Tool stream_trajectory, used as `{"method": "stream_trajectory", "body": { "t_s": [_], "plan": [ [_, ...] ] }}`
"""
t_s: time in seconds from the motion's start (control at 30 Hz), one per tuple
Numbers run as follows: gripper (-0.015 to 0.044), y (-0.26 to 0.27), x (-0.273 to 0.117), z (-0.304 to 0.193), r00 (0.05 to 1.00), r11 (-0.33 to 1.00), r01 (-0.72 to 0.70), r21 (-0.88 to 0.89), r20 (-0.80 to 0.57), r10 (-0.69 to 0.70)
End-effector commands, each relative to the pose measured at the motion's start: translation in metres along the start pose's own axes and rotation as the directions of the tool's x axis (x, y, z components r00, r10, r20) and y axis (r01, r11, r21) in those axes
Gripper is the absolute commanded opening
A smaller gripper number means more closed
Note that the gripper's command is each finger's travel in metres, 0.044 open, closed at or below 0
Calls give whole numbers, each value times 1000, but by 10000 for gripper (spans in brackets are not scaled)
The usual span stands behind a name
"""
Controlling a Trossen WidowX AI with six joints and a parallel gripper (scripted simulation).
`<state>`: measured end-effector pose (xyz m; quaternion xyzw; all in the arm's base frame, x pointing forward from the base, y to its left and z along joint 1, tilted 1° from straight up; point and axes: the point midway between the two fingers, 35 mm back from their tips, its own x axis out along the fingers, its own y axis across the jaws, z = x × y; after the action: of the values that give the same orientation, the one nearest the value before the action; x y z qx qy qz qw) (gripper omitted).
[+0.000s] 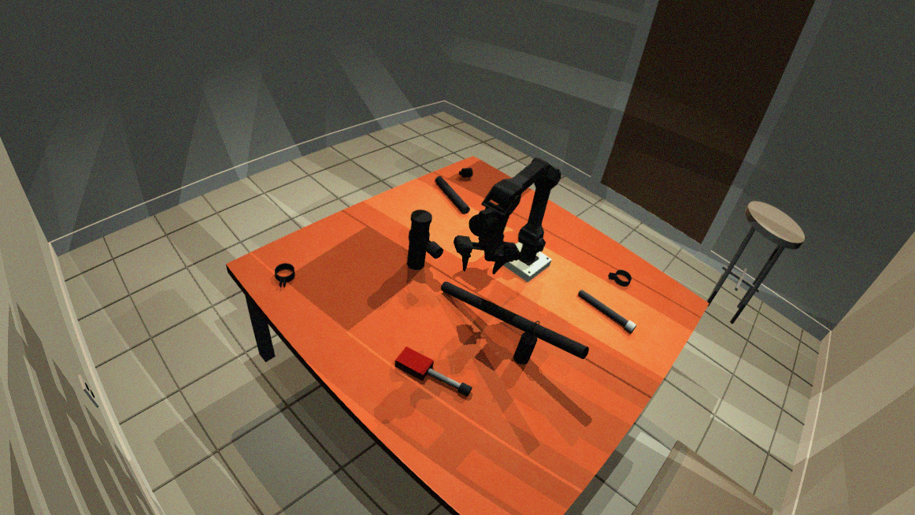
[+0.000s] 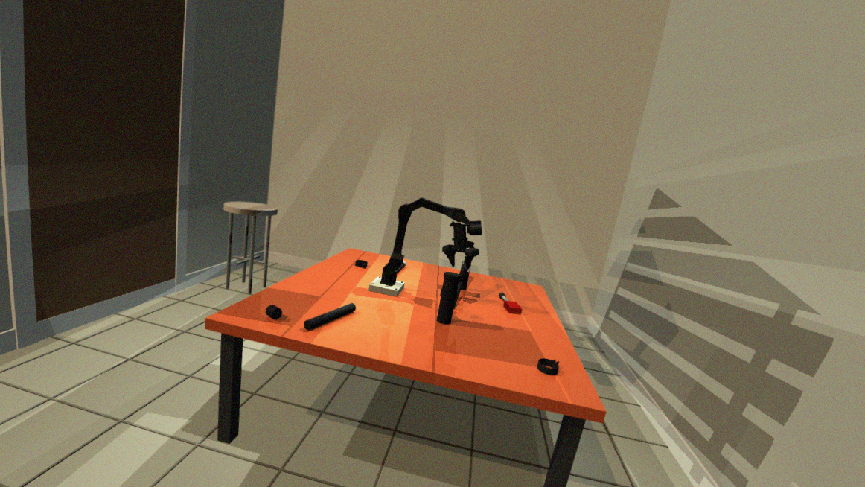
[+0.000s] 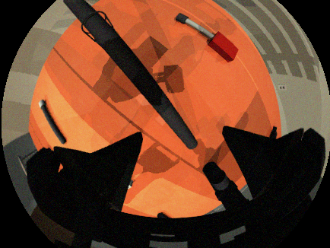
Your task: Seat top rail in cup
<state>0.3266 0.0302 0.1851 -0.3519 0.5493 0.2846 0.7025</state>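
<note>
My gripper (image 1: pixel 479 269) (image 2: pixel 458 266) (image 3: pixel 183 133) is open and empty, fingers pointing down. It hangs above the near end of the rail, beside the big post. The long black rail (image 1: pixel 512 316) (image 3: pixel 133 68) slants across the short post (image 1: pixel 525 348), through a thin wire loop on top. Its end towards the big post is free in the air, short of the cup. The big black post (image 1: pixel 416 252) (image 2: pixel 447 302) stands upright. The rail-end cup (image 1: pixel 435 249) (image 3: pixel 214 173) sticks out from its upper part towards the rail. The brace band blends into the dark post.
On the orange table (image 1: pixel 320 275) (image 2: pixel 484 357) lie a red-headed tool (image 1: pixel 414 362) (image 2: pixel 511 307) (image 3: pixel 223 46), a dark tube (image 1: pixel 452 194) (image 2: pixel 330 316), a white-tipped tube (image 1: pixel 605 310) (image 3: pixel 53 123), a small dark cap (image 1: pixel 465 172) (image 2: pixel 273 312) and two loose black rings.
</note>
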Motion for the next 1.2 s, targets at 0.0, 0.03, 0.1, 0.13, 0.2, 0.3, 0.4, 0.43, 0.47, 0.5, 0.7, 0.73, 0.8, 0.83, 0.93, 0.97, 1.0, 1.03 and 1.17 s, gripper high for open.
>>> {"method": "stream_trajectory", "body": {
  "t_s": [0.0, 0.03, 0.1, 0.13, 0.2, 0.3, 0.4, 0.43, 0.47, 0.5, 0.7, 0.73, 0.8, 0.83, 0.93, 0.97, 1.0, 1.03, 1.17],
  "plan": [
    [440, 8, 24, 7, 985, 867, -168, -469, -113, 129],
    [440, 9, 26, 8, 982, 841, -186, -508, -124, 142],
    [440, 10, 27, 8, 981, 832, -192, -521, -128, 146],
    [440, 10, 27, 8, 981, 832, -192, -521, -128, 146],
    [440, 10, 27, 8, 981, 832, -192, -521, -128, 146],
    [440, 10, 27, 8, 981, 832, -192, -521, -128, 146],
    [440, 10, 32, 7, 981, 832, -192, -521, -128, 146],
    [440, 11, 37, 7, 981, 832, -191, -521, -128, 146],
    [440, 12, 44, 6, 981, 832, -191, -521, -128, 146],
    [440, 13, 50, 5, 981, 832, -191, -521, -128, 146],
    [440, 15, 63, 3, 981, 832, -192, -521, -128, 146],
    [440, 15, 65, 3, 981, 832, -192, -521, -128, 146],
    [440, 16, 71, 2, 981, 832, -192, -521, -128, 146],
    [440, 17, 74, 2, 981, 832, -192, -521, -128, 146],
    [440, 17, 77, 1, 981, 832, -192, -521, -128, 146],
    [440, 17, 77, 1, 981, 832, -192, -521, -128, 146],
    [440, 17, 78, 1, 981, 832, -192, -521, -128, 146],
    [440, 17, 79, 1, 981, 832, -192, -521, -128, 146],
    [440, 18, 85, 1, 981, 832, -191, -521, -128, 146]
  ]
}}
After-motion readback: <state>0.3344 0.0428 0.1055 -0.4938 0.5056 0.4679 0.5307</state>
